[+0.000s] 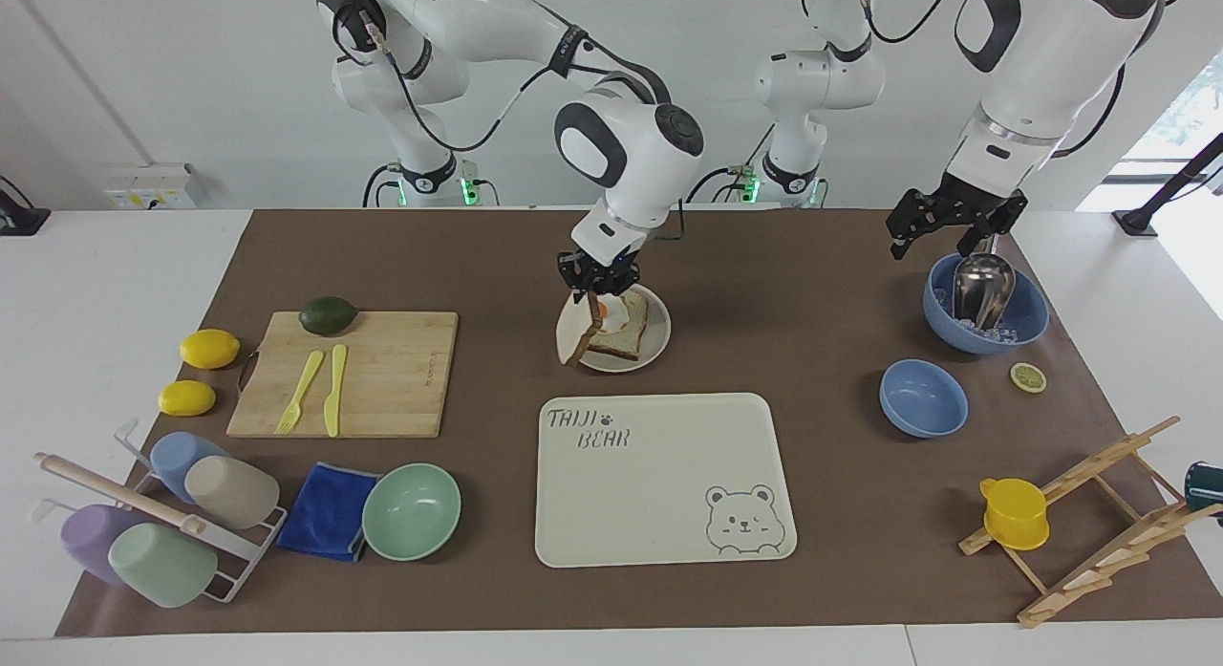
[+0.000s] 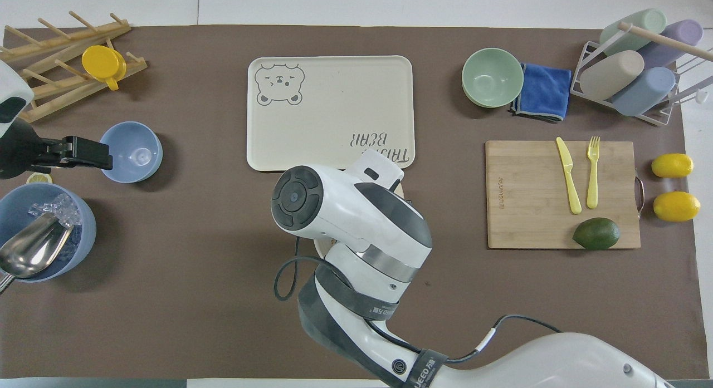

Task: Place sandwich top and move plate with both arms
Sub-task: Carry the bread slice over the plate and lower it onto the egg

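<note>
Robot lab: twin arms (image 1: 621, 150), staged tableware.

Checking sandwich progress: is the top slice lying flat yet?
No. The sandwich top hangs on edge from the right gripper over the plate.

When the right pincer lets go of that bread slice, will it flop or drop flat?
The sandwich top hangs nearly on edge from the right pincer without sagging, so probably stiff. Released so, it may tip sideways off the plate.

White table (image 1: 124, 293) covered by a brown mat (image 1: 783, 293), plain white wall (image 1: 191, 83) along the robots' end. Wall socket box (image 1: 148, 185) low on wall, right arm's end. Bright window (image 1: 1180, 112), daylight, at left arm's end.
</note>
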Controlling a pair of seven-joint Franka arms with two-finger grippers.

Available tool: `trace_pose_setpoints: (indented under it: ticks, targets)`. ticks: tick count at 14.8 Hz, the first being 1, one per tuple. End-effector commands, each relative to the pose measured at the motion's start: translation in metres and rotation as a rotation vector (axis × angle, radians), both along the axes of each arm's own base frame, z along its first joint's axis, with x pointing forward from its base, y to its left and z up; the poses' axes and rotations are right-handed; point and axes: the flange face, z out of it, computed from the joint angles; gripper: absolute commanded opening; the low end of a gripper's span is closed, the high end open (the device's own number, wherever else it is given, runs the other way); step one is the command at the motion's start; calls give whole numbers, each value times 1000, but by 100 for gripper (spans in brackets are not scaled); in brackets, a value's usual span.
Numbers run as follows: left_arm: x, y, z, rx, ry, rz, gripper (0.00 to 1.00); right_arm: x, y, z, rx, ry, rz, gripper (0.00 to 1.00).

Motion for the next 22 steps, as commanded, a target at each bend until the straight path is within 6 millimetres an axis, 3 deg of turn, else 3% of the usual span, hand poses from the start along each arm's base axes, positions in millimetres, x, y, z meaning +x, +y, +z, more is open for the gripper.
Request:
trace_pose_setpoints:
  ticks: [1,5,8,16,17,18,21,22]
  targets:
    - [-7,4,0,9,-20,0,100,-11,-4,-8,-8,14,-8,0]
    - [-7,4,0,9,-20,2,100,-33,17,-4,17,58,3,0]
    - [-7,6,0,9,-20,3,100,-37,23,-5,27,49,7,0]
    - [-11,6,-6,9,-20,5,100,-48,28,-37,54,31,-19,2]
    - [-11,6,-7,9,-22,4,100,-49,29,-38,70,22,-27,14]
    - [-11,6,-7,9,-22,2,100,-51,30,-42,81,25,-35,33]
    - [-12,5,-10,8,-34,4,100,-47,36,-39,139,20,-48,77]
    - [-13,5,-13,9,-31,4,100,-46,39,-37,166,22,-59,80]
